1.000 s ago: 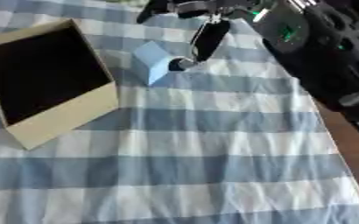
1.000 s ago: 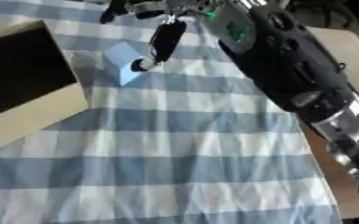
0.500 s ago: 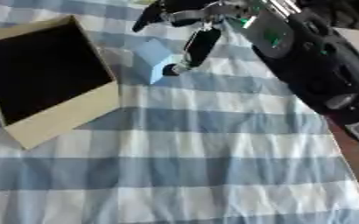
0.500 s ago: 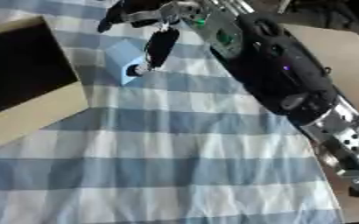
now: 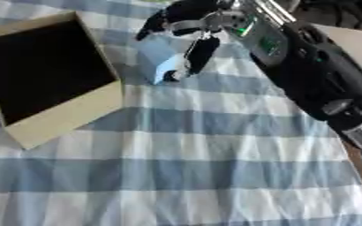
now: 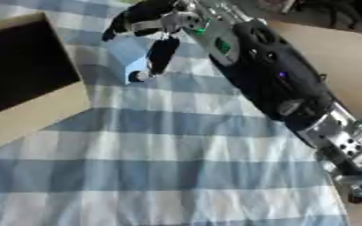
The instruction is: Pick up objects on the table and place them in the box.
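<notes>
- Fingers of your right hand are spread over the blue object: one long finger lies down its right side, others curl above its top. I cannot tell whether you have closed on it.
- The object sits on the checked cloth near the table's far edge, just right of the box.
- Your left hand is out of sight.

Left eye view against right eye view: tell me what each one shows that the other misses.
Only the left eye view shows the whole box, its left wall included. The right eye view shows more of the silver joint low on the right arm and of the bare tabletop past the cloth's edge. Both show the right hand over the light blue object on the blue checked cloth.
</notes>
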### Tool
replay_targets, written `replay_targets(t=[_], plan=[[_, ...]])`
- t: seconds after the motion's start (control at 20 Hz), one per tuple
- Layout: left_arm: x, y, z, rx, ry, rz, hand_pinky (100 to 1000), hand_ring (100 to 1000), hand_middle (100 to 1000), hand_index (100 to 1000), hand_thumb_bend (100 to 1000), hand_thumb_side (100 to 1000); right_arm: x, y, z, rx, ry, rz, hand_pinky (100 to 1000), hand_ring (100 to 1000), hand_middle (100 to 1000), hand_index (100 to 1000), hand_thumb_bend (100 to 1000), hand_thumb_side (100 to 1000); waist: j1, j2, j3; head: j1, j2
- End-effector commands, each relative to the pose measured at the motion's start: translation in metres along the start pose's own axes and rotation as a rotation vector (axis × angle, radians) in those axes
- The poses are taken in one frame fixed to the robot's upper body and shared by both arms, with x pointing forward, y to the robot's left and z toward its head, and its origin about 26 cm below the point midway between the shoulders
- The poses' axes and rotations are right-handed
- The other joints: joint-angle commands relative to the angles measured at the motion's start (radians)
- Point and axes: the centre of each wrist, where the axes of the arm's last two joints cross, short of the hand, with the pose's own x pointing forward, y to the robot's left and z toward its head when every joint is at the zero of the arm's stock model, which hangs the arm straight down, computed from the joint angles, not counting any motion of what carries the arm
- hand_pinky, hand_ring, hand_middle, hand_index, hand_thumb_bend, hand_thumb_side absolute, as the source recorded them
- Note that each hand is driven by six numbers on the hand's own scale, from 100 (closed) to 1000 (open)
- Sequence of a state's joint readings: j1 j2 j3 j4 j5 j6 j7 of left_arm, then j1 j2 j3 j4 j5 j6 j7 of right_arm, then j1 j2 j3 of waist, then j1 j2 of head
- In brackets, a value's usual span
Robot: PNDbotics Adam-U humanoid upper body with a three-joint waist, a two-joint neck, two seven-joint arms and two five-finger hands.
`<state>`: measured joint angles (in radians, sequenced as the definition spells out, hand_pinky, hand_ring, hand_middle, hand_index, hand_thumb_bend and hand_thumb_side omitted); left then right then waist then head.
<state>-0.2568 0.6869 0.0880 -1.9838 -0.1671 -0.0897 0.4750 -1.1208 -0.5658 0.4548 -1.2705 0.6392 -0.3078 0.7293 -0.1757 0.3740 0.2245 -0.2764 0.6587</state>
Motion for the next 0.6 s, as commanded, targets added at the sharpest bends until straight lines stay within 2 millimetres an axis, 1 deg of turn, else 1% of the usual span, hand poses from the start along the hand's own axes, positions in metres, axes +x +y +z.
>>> replay_targets(t=[0.05, 0.15, 0.2, 0.3, 0.35, 0.45, 0.6], plan=[[0.006, 0.003, -0.006, 0.003, -0.032, 0.002, 782, 793, 742, 825, 574, 729, -0.006, -0.009, 0.007, -0.043, 0.006, -0.014, 853, 877, 690, 849, 180, 479, 0.009, -0.018, 0.000, -0.004, -0.007], [0.006, 0.003, -0.006, 0.003, -0.031, 0.004, 782, 794, 742, 825, 573, 729, -0.006, -0.009, 0.009, -0.069, 0.004, -0.022, 839, 848, 637, 813, 167, 462, 0.008, -0.017, -0.001, -0.005, -0.008], [0.006, 0.003, -0.006, 0.001, -0.031, 0.004, 781, 793, 742, 825, 572, 730, -0.007, -0.007, 0.012, -0.083, 0.007, -0.026, 822, 819, 584, 770, 128, 428, 0.008, -0.017, -0.001, -0.005, -0.009], [0.006, 0.003, -0.006, 0.001, -0.031, 0.005, 780, 793, 741, 824, 570, 729, -0.008, -0.003, 0.021, -0.122, 0.014, -0.033, 810, 792, 550, 738, 111, 360, 0.006, -0.017, -0.001, -0.007, -0.012], [0.006, 0.003, -0.006, 0.003, -0.032, 0.005, 780, 793, 741, 824, 569, 729, -0.008, -0.002, 0.024, -0.138, 0.019, -0.033, 810, 790, 549, 738, 117, 364, 0.006, -0.017, 0.001, -0.010, -0.015], [0.006, 0.002, -0.006, 0.002, -0.034, 0.008, 780, 793, 741, 824, 568, 729, -0.007, 0.002, 0.027, -0.156, 0.029, -0.032, 810, 786, 541, 731, 136, 338, 0.005, -0.015, 0.003, -0.014, -0.022], [0.006, 0.002, -0.006, -0.002, -0.036, 0.008, 779, 792, 740, 823, 567, 731, -0.006, 0.005, 0.030, -0.160, 0.039, -0.022, 827, 819, 604, 783, 211, 346, 0.004, -0.013, 0.007, -0.020, -0.028]])
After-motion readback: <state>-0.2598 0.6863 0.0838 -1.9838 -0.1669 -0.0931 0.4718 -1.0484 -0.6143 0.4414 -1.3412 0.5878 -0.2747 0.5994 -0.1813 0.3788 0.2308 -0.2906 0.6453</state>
